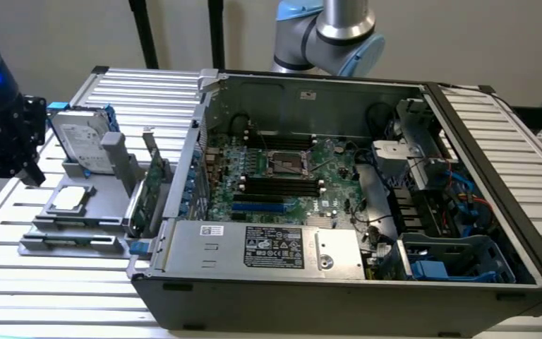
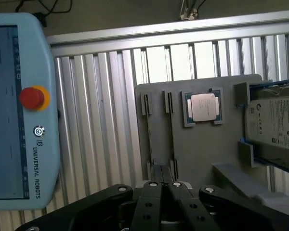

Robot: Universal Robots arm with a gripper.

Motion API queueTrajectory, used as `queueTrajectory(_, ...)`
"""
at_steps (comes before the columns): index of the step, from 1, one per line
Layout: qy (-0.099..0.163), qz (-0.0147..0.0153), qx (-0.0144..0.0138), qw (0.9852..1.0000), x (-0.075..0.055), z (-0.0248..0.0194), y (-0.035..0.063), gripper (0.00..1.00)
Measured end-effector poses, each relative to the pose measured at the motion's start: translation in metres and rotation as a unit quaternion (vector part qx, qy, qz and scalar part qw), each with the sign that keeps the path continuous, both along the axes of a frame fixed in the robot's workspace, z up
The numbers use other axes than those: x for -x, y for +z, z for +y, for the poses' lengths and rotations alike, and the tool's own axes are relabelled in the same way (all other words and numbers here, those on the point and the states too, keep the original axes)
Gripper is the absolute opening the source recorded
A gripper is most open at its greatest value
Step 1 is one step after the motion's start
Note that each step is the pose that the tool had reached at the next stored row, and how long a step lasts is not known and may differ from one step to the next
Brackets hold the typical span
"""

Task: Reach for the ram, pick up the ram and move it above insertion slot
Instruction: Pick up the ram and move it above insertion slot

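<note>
My gripper (image 2: 164, 188) is shut with nothing between its black fingers (image 2: 151, 199). It hangs above the near end of a grey parts fixture (image 2: 202, 154). In the exterior view the gripper (image 1: 28, 173) is at the far left, beside that fixture (image 1: 73, 212) and well away from the open case. Two narrow slots (image 2: 171, 130) run along the fixture with a thin dark strip on edge in each. I cannot tell whether either strip is the ram. The black memory sockets (image 1: 276, 185) lie on the motherboard inside the case.
A processor (image 2: 203, 107) and a hard drive (image 2: 274, 127) sit on the fixture. A larger green card (image 1: 149, 194) stands upright next to the case wall. A teach pendant (image 2: 19, 110) with a red stop button lies on the ribbed table. The case walls (image 1: 497, 162) rise around the motherboard.
</note>
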State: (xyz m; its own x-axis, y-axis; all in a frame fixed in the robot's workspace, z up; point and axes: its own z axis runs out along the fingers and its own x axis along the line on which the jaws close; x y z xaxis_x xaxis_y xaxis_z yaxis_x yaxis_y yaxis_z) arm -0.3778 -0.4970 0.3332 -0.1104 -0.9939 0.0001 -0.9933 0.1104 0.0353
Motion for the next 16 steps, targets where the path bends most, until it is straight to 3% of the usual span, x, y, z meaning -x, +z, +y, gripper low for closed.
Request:
queueTrajectory(1, 0.000, 0.0000, 0.0000, 1.0000, 0.000, 0.0002, 0.0000, 0.12)
queueTrajectory(2, 0.000, 0.0000, 0.0000, 1.0000, 0.000, 0.0003, 0.0000, 0.24)
queueTrajectory(3, 0.000, 0.0000, 0.0000, 1.0000, 0.000, 0.0004, 0.0000, 0.24)
queueTrajectory(4, 0.000, 0.0000, 0.0000, 1.0000, 0.000, 0.0004, -0.0001, 0.30)
queueTrajectory(6, 0.000, -0.0001, -0.0001, 1.0000, 0.000, 0.0005, -0.0010, 0.30)
queueTrajectory(7, 0.000, -0.0001, 0.0000, 1.0000, 0.000, 0.0005, -0.0025, 0.36)
queueTrajectory(16, 0.000, 0.0000, 0.0000, 1.0000, 0.000, 0.0004, -0.0188, 0.36)
